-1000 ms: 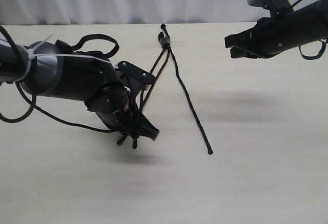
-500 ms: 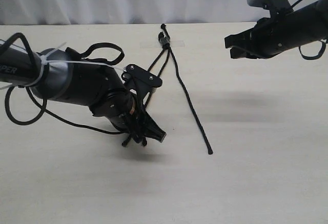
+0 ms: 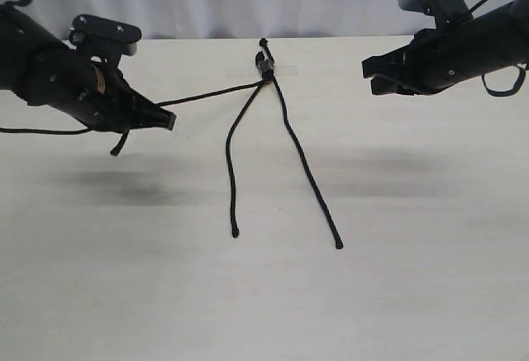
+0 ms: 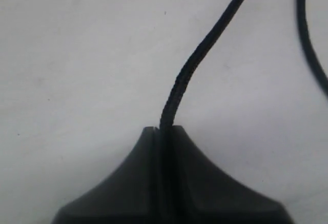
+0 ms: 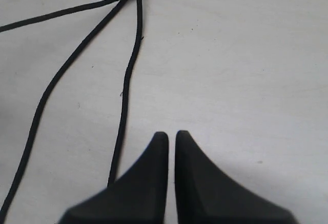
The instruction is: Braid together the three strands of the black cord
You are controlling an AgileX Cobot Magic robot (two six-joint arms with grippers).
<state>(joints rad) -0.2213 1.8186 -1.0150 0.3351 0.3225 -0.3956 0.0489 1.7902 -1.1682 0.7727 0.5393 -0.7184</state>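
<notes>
Black cord unbraided, with one strand gripped.
Two loose strands lay uncrossed toward the worktop's near edge. The left gripper was clamped on the third strand, drawn toward the left edge. The bound head sat at the far edge, and the right gripper was closed and empty.

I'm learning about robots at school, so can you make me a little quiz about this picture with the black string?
1. True or false: the left gripper is pinching one strand of the black cord.
2. How many strands lie free on the table? A) none B) two C) three
3. Fill in: the right gripper is shut and holds ____.
Key: 1 true; 2 B; 3 nothing.
</notes>
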